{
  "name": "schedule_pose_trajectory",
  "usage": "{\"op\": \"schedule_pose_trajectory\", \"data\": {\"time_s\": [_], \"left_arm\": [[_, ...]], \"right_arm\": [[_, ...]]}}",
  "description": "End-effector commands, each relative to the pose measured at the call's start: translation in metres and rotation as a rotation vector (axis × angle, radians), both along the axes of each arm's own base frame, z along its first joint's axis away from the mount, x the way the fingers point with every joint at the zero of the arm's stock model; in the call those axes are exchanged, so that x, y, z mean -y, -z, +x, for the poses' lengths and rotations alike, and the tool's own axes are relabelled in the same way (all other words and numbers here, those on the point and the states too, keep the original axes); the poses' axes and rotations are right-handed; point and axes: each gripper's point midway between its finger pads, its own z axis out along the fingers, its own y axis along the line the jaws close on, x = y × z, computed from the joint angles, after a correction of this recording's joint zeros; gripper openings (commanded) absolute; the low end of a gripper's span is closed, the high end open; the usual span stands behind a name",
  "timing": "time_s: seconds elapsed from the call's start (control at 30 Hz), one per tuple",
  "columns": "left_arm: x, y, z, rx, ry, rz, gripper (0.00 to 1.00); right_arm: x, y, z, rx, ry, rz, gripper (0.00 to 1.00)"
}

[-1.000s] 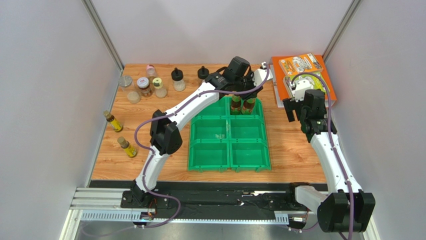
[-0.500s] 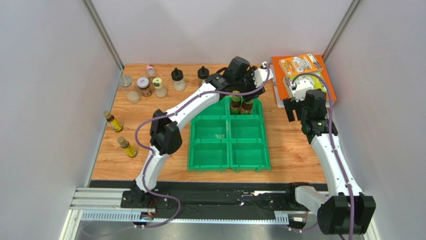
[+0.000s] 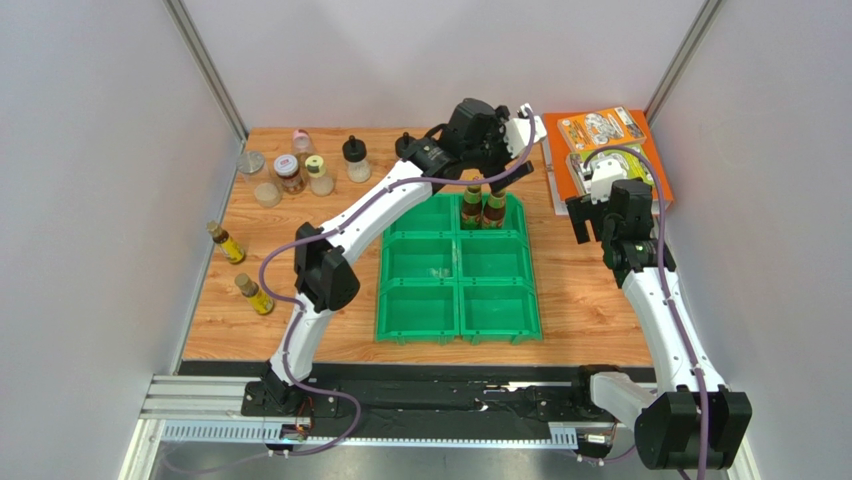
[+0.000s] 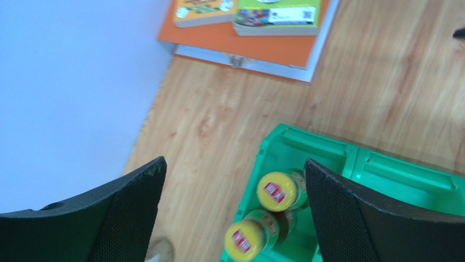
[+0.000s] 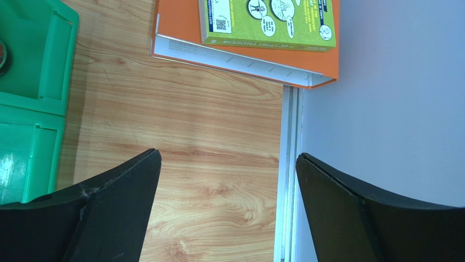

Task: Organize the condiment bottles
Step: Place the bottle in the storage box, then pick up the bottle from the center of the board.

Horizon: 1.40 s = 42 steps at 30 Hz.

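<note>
Two brown condiment bottles with yellow caps [image 3: 471, 208] [image 3: 494, 208] stand in the far right compartment of the green bin [image 3: 458, 300]. In the left wrist view these same capped bottles [image 4: 277, 191] [image 4: 244, 240] sit below and between my fingers. My left gripper [image 3: 503, 172] [image 4: 234, 162] hangs open above them, touching neither. Other bottles and jars stand at the far left: a clear jar [image 3: 252, 162], an amber jar [image 3: 289, 173], a pink-capped one [image 3: 301, 140], a pale-green-capped one [image 3: 318, 172] and a black-capped one [image 3: 354, 158]. Two yellow-capped bottles [image 3: 226, 242] [image 3: 254, 293] stand near the left edge. My right gripper [image 3: 592, 220] [image 5: 227, 155] is open over bare wood.
An orange book with a green book on it [image 3: 605, 150] [image 5: 262, 22] lies at the far right corner. The right wall and its metal rail [image 5: 288, 164] run close beside my right gripper. The bin's other compartments [image 3: 420, 262] hold no bottles.
My left gripper has opened wide and risen away from the two bottles in the far right compartment, which stay standing. The right arm has not moved.
</note>
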Motion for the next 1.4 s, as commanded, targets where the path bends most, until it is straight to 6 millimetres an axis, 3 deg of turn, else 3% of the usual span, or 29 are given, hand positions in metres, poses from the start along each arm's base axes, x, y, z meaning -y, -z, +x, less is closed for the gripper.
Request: {"op": "schedule_pose_trajectory", "data": {"time_s": [0.0, 0.1, 0.13, 0.17, 0.2, 0.23, 0.37, 0.4, 0.5, 0.6, 0.8, 1.03, 1.37], "left_arm": [[-0.070, -0.154, 0.008, 0.269, -0.190, -0.154, 0.99], [-0.119, -0.163, 0.025, 0.270, -0.314, -0.151, 0.99], [-0.151, -0.160, 0.040, 0.259, -0.379, -0.141, 0.99], [-0.165, -0.156, 0.047, 0.244, -0.402, -0.139, 0.99], [-0.179, -0.150, 0.054, 0.221, -0.429, -0.140, 0.99], [-0.211, -0.141, 0.071, 0.201, -0.490, -0.128, 0.99], [-0.248, -0.093, 0.110, 0.103, -0.511, -0.088, 0.99], [-0.246, -0.069, 0.122, 0.068, -0.494, -0.061, 0.99], [-0.240, -0.024, 0.144, 0.024, -0.454, 0.019, 0.99], [-0.229, 0.009, 0.160, -0.020, -0.425, 0.039, 1.00], [-0.215, 0.053, 0.175, -0.077, -0.393, 0.042, 0.99], [-0.210, 0.083, 0.175, -0.127, -0.381, 0.039, 1.00], [-0.219, 0.090, 0.194, -0.098, -0.446, 0.010, 0.99]], "right_arm": [[-0.001, -0.017, 0.003, 0.055, -0.001, 0.015, 0.97], [-0.003, -0.019, 0.002, 0.062, -0.008, 0.024, 0.98], [-0.004, -0.019, 0.002, 0.059, -0.011, 0.028, 0.98], [-0.005, -0.018, 0.002, 0.059, -0.018, 0.032, 0.98], [-0.006, -0.019, 0.002, 0.060, -0.021, 0.033, 0.98], [-0.006, -0.018, 0.002, 0.054, -0.021, 0.035, 0.98], [-0.008, -0.017, 0.003, 0.050, -0.026, 0.042, 0.98], [-0.008, -0.016, 0.003, 0.048, -0.023, 0.044, 0.98], [-0.008, -0.015, 0.003, 0.043, -0.022, 0.042, 0.98], [-0.006, -0.013, 0.004, 0.039, -0.015, 0.038, 0.98], [-0.003, -0.007, 0.006, 0.019, -0.003, 0.022, 0.98], [-0.001, -0.003, 0.008, 0.005, 0.005, 0.017, 0.97], [-0.003, 0.001, 0.008, -0.006, -0.003, 0.019, 0.97]]}}
